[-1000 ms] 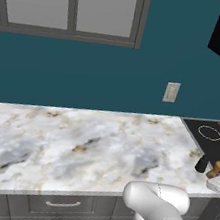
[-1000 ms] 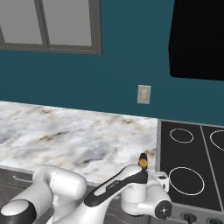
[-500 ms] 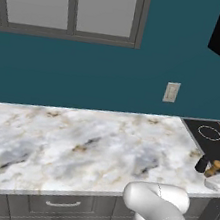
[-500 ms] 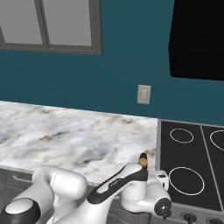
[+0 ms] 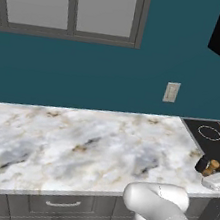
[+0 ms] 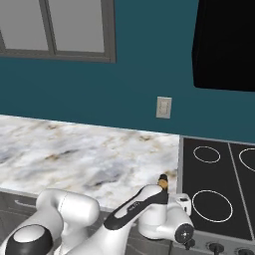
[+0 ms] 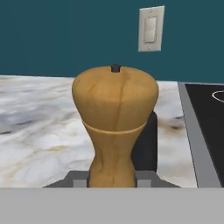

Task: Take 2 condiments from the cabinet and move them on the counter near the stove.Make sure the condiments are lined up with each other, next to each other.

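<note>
Item: tan-orange waisted wooden mill (image 7: 114, 127), bulbous head, small dark knob on top, upright between my jaws, which clamp its narrow base above white-grey veined marble counter (image 7: 39, 131); squat black shaker (image 7: 148, 144) directly behind.

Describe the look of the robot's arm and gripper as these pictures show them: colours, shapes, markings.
The arm is glossy white, built of rounded, bulbous links. A black stripe runs along the forearm link, and dark round caps close off the joints, one near the wrist and one at the lower left of the right base view. The gripper has small dark grey finger tips. No cables can be made out, but there is small white lettering on the black stripe.
</note>
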